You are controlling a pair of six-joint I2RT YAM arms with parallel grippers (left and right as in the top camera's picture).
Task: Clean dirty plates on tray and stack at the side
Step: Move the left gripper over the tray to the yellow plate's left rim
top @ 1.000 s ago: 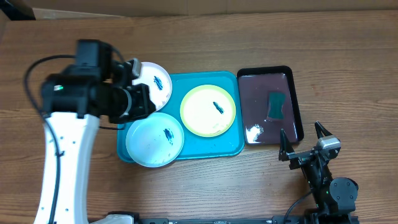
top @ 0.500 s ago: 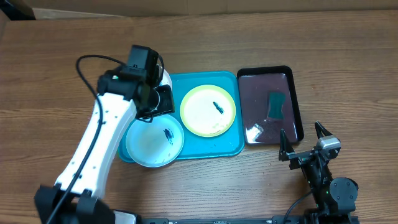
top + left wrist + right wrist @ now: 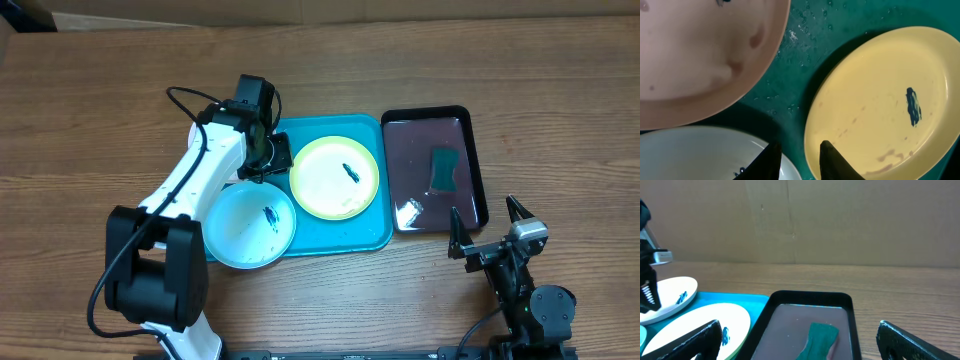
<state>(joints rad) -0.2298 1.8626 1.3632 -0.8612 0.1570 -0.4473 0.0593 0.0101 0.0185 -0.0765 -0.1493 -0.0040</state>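
The turquoise tray holds three plates. The yellow-green rimmed plate has a dark blue smear. The pale blue plate overhangs the tray's front left corner and also carries a smear. The white plate lies at the back left, mostly hidden under my left arm in the overhead view. My left gripper hangs low over the tray between the plates. Its fingers stand a little apart with only tray between them. My right gripper rests wide open near the table's front edge, holding nothing.
A black tray stands right of the turquoise tray, with a green sponge lying in it. My left arm reaches diagonally from the front left past the left side of the pale blue plate. Bare wooden table surrounds both trays.
My left arm has swung right, from beside the tray's left edge to over the tray between the plates. Its jaws have parted slightly. The right arm has not moved.
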